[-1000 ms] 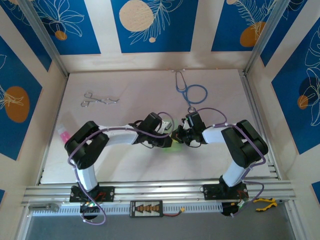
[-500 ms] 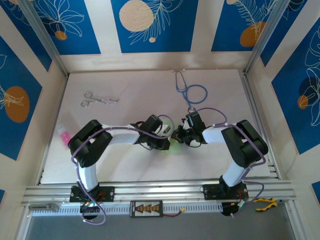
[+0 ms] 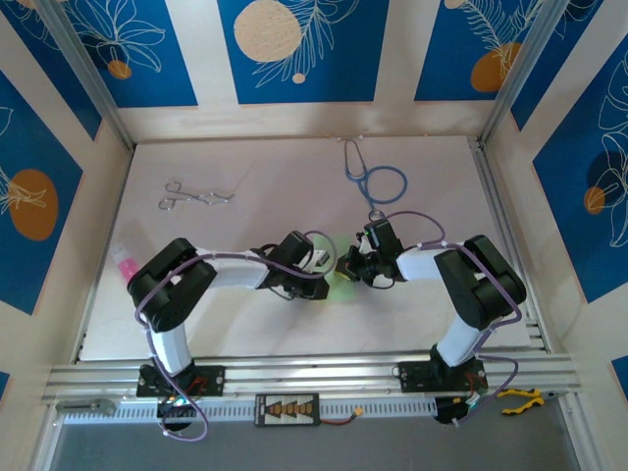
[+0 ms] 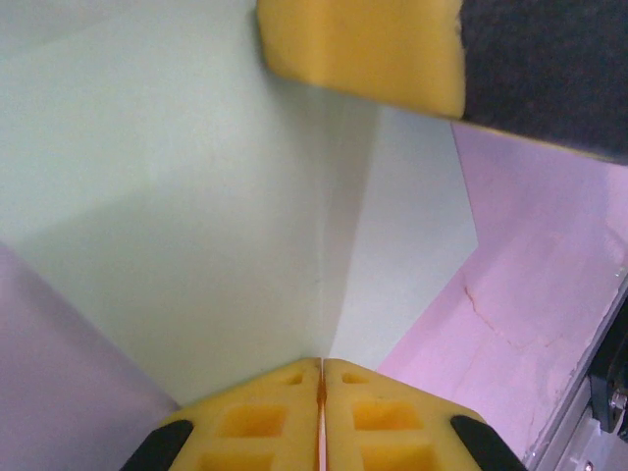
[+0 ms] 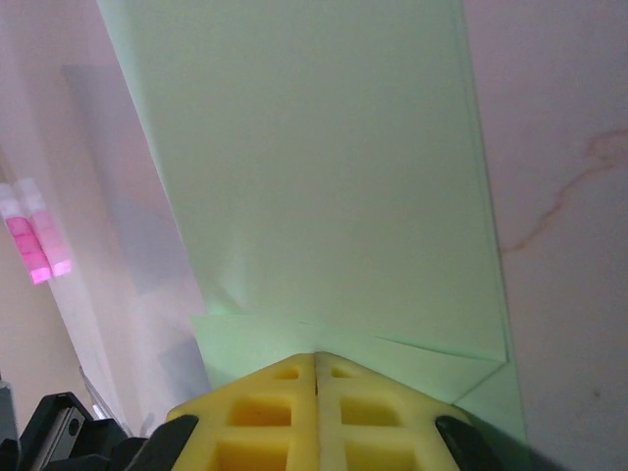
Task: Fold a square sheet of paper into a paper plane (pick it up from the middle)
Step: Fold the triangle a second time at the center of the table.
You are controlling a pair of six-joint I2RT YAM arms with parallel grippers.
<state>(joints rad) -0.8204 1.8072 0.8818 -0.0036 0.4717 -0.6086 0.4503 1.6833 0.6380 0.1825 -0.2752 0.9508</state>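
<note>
The square sheet of paper (image 3: pixel 340 282), pale green and folded into overlapping layers, sits mid-table between the two arms. In the left wrist view the paper (image 4: pixel 196 216) rises as a creased ridge that runs into my left gripper (image 4: pixel 321 361), which is shut on it. My left gripper (image 3: pixel 327 267) and right gripper (image 3: pixel 347 267) are a little apart over the sheet. A yellow pad (image 4: pixel 363 49) of the right gripper presses on the paper's far end. In the right wrist view my right gripper (image 5: pixel 316 355) is shut, its tips down on the folded flaps of the paper (image 5: pixel 324 167).
A blue stethoscope (image 3: pixel 378 181) lies at the back right and metal forceps (image 3: pixel 196 194) at the back left. A pink bottle (image 3: pixel 125 263) stands by the left wall and also appears in the right wrist view as a pink bottle (image 5: pixel 34 240). The table's front rail (image 3: pixel 314 373) runs under the arm bases.
The left wrist has drawn back a little to the left, and more green paper shows between the two grippers. The right arm has stayed put.
</note>
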